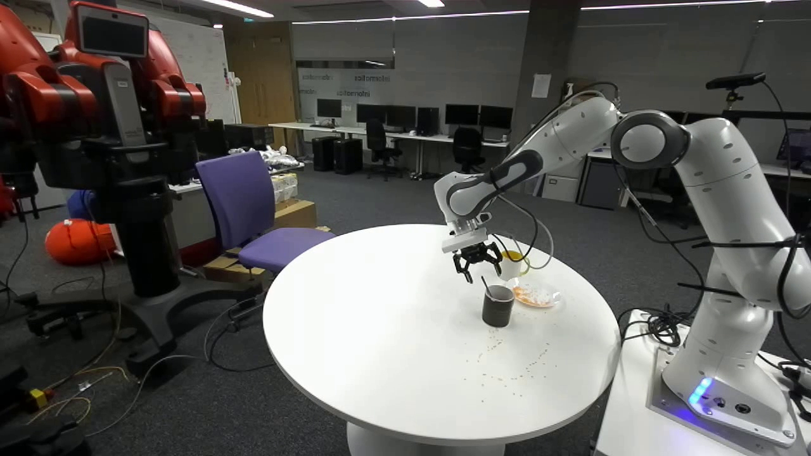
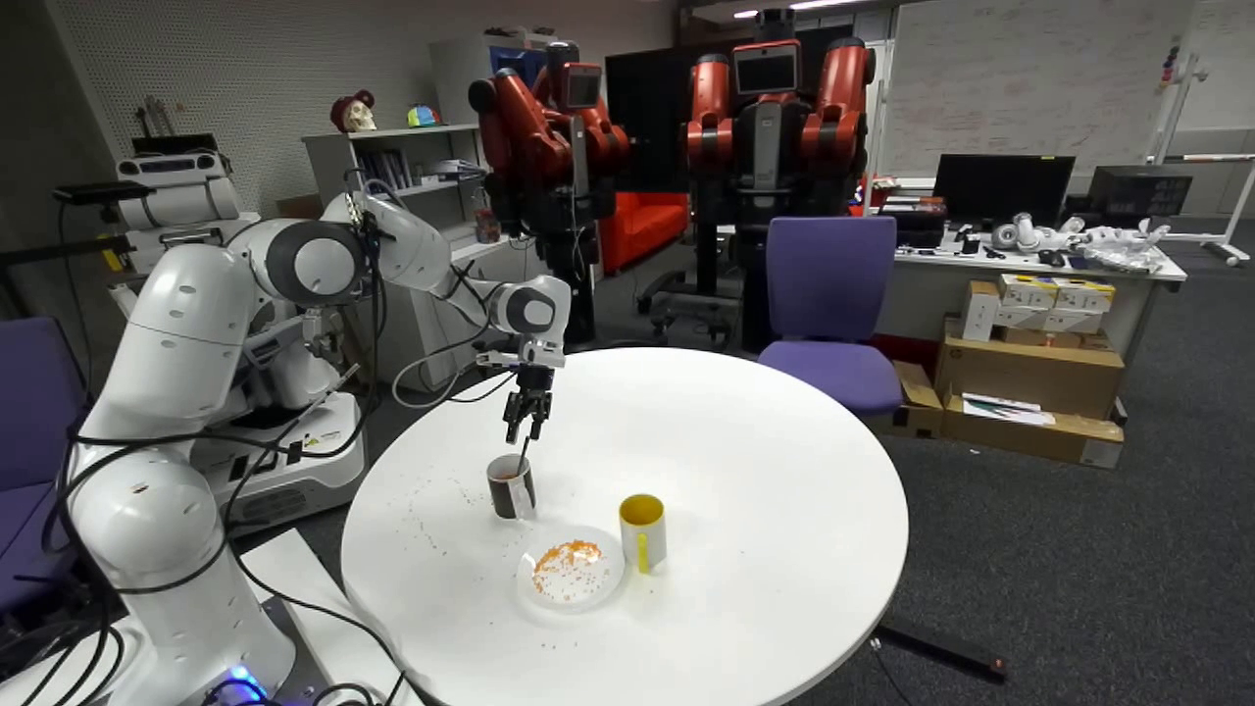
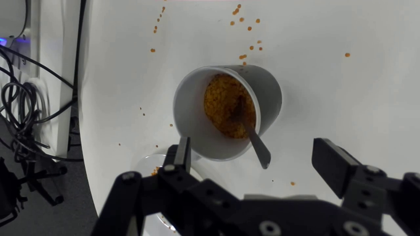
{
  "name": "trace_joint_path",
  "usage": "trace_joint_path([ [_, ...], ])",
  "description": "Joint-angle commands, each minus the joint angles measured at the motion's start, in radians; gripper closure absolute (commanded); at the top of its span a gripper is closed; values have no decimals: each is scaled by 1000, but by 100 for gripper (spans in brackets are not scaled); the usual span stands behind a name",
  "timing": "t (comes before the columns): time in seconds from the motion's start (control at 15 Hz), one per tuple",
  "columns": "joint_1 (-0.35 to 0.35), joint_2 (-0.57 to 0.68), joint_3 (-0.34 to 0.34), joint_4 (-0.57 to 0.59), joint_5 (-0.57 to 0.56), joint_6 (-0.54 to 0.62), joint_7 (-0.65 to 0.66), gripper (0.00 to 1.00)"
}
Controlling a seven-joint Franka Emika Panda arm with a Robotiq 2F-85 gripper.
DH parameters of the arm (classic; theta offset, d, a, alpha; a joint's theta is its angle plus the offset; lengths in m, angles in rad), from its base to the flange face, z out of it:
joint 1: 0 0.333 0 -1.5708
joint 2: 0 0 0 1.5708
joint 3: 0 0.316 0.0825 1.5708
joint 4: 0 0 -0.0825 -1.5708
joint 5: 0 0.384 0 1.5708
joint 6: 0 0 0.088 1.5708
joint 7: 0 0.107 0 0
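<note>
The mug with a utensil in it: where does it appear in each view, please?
In an exterior view: the mug is right of centre, below the middle.
In an exterior view: the mug is left of centre, below the middle.
Wrist view: the mug is near the centre.
Shared landmark: the plate near the mug, partly hidden by the jaws in the wrist view.

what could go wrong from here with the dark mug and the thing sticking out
The open gripper hangs by the utensil in the dark mug; a clumsy approach might tip the mug and spill the orange bits inside. The utensil leans, so a grip on it may slip. Pulling it out could also scatter more bits onto the table, where some already lie.
</note>
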Motion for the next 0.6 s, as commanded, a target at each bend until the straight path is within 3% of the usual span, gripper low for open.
trace_joint_path([
  [0.0,17,-6,-13,-7,-18,-5,31,0],
  [0.53,13,-17,-14,-37,-23,23,27,0],
])
